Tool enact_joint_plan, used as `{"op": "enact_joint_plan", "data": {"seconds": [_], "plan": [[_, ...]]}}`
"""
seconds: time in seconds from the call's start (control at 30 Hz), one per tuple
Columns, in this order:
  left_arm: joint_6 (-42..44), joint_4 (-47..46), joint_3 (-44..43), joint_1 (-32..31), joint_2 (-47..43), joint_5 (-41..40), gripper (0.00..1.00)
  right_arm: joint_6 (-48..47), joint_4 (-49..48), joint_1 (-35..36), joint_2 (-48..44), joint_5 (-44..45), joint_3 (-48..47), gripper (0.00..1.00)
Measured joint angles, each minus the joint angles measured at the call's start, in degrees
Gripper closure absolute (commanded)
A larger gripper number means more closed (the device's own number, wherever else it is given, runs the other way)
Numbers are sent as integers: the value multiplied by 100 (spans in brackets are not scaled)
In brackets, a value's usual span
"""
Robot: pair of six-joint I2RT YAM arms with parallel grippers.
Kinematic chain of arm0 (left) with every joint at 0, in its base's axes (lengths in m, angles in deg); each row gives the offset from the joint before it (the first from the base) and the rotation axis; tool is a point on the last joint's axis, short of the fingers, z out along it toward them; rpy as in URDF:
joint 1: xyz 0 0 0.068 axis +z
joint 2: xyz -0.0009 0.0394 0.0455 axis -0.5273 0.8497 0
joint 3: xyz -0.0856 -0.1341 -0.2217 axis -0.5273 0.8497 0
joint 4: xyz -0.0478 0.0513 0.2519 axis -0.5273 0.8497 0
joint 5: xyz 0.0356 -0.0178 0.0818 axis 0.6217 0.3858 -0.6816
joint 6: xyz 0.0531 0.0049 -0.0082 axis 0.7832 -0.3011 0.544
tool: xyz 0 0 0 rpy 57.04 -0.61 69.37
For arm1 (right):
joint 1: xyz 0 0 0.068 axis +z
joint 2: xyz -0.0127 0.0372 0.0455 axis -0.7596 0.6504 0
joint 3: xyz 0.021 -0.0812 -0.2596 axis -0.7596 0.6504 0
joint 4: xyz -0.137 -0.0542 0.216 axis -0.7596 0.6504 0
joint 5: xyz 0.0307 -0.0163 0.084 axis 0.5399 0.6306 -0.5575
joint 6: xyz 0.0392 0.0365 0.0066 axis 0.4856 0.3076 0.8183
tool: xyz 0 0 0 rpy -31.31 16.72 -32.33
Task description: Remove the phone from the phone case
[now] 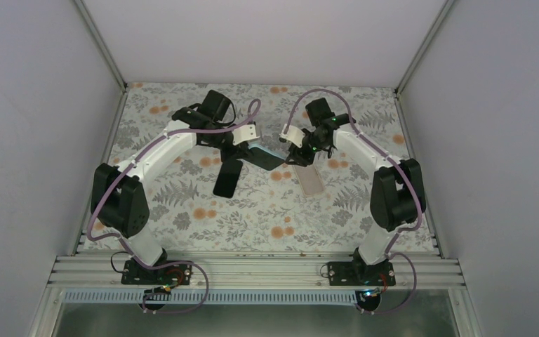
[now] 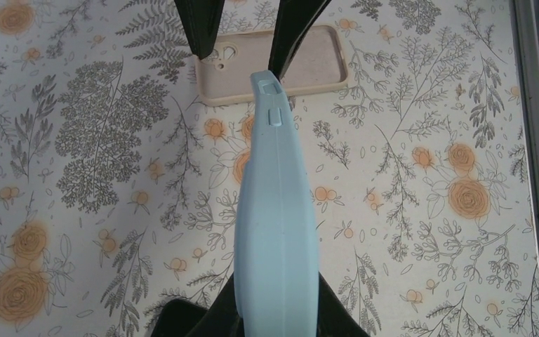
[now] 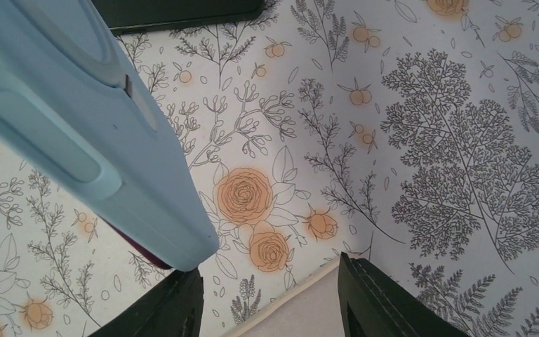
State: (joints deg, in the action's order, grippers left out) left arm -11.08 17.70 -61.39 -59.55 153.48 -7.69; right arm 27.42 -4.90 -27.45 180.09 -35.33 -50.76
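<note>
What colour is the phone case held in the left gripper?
The phone case is light blue, clearest in the left wrist view.

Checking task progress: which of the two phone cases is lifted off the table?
The light blue case, gripped on edge in the left hand. The beige case lies flat on the table, in neither hand.

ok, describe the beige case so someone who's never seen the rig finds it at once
Start at the floral mat and go just right of centre, to the near side of the right gripper. The beige case lies flat there, open side up. Its neighbours differ: the black phone lies further left, and the light blue case is held off the mat in the left gripper.
</note>
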Motion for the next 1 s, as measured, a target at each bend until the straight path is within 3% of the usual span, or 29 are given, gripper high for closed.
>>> {"op": "enact_joint_plan", "data": {"seconds": [0.5, 1.0], "plan": [[57, 271, 2, -192, 0, 278, 98, 20, -22, 0, 321, 105, -765, 49], [-9, -63, 140, -162, -2, -348, 98, -28, 319, -168, -555, 155, 190, 49]]}}
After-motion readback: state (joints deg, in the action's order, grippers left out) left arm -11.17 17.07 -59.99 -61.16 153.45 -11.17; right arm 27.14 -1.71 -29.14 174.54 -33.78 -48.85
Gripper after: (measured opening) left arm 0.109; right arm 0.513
